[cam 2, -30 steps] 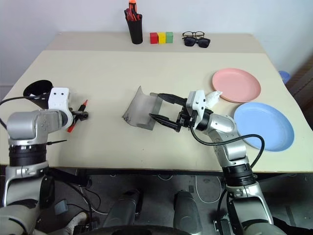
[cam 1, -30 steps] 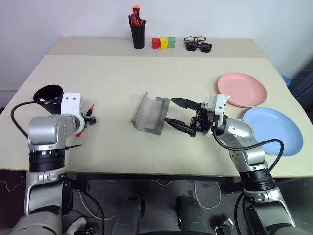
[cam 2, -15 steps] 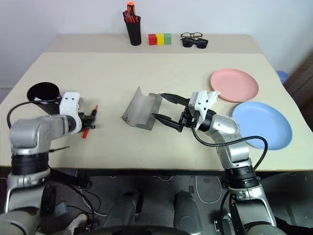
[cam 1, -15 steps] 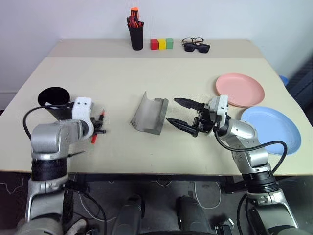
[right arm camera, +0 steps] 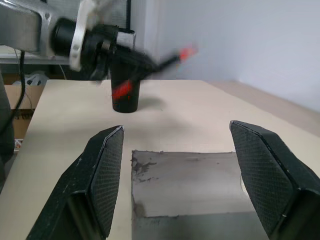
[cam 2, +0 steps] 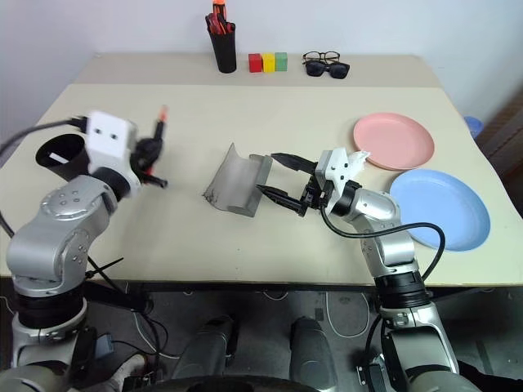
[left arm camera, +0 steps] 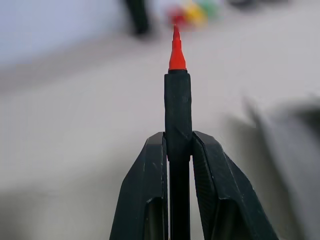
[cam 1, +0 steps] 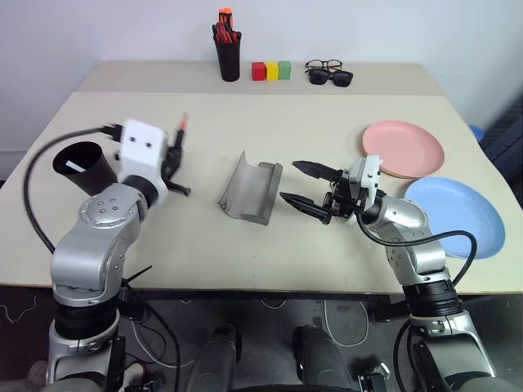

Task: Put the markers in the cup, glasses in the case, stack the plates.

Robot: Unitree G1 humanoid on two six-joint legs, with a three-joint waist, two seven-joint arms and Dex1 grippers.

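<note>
1. Left gripper (left arm camera: 178,150): jaws clenched on the black marker (left arm camera: 177,105), red tip up and forward, held above the bench (cam 1: 245,122) just beside the cup.
2. Black marker: slim, stiff plastic barrel, smooth; judged light and liable to swivel in the grip. The hold sits on the lower barrel, which looks sound for dropping it end-first.
3. Cup (cam 1: 82,167): wide, black, tapered plastic, at the bench's left edge; a white marker (cam 1: 72,167) already lies inside. Likely light enough to tip if knocked on the rim.
4. Right gripper (cam 1: 304,186): jaws spread wide, holding nothing, aimed at the case.
5. Case (cam 1: 249,192): grey, matte felt-like shell, lying open mid-bench; judged stiff with a grippy surface, best taken by an edge.
6. Plates: pink (cam 1: 404,149) and light blue (cam 1: 453,216), round, smooth, side by side on the right, unstacked; probably slippery, rim hold advised.
7. Wire-rimmed glasses (cam 1: 325,65): far edge of the bench, beside the sunglasses (cam 1: 331,77); thin, fragile.
</note>
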